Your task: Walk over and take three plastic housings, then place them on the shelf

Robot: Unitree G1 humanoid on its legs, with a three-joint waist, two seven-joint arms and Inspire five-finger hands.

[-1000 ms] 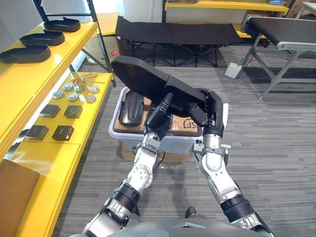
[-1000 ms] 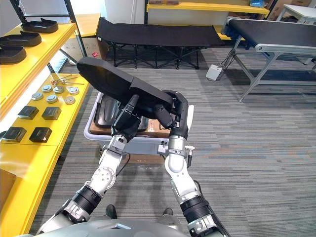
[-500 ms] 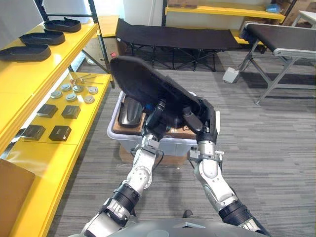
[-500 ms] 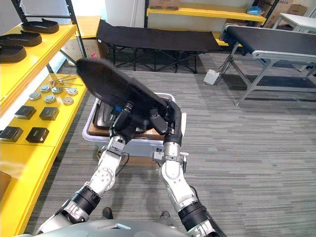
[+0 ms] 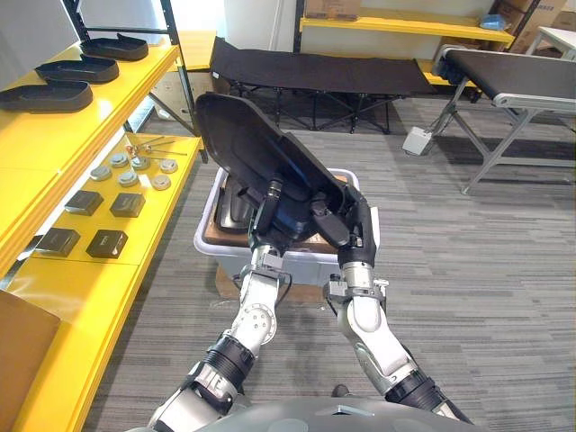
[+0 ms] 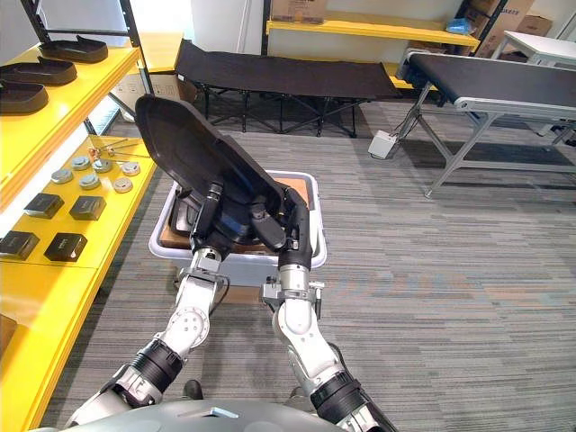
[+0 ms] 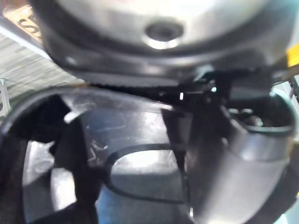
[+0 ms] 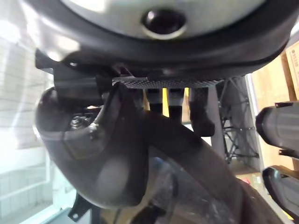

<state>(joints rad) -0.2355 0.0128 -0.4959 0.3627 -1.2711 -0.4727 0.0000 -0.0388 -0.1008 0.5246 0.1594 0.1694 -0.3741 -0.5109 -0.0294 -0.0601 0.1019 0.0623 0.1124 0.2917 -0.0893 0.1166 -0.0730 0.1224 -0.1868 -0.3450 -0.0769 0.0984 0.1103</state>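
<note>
A large black plastic housing [image 5: 243, 135] stands steeply tilted above a white bin [image 5: 209, 247], its hollow side towards me. My left hand [image 5: 270, 209] grips its lower edge from the left. My right hand [image 5: 346, 229] is curled round the same edge from the right. In the left wrist view my thumb [image 7: 233, 163] lies against the housing's ribbed inside [image 7: 117, 135]. The right wrist view has the thumb [image 8: 107, 154] clamped over the housing's rim [image 8: 196, 154]. Another housing [image 5: 236, 202] lies in the bin. Three more rest on the upper yellow shelf [image 5: 108, 99], one being [image 5: 45, 94].
The lower yellow shelf [image 5: 135, 234] at the left carries small black boxes [image 5: 108, 243] and metal discs [image 5: 135, 175]. A black folding cot [image 5: 315, 72] stands behind the bin. A conveyor table [image 5: 513, 76] and a grey box [image 5: 418, 139] are at the right.
The housing has tilted somewhat further, its far end rising. My left hand's fingers have curled onto its edge. Both hands have drawn closer together.
</note>
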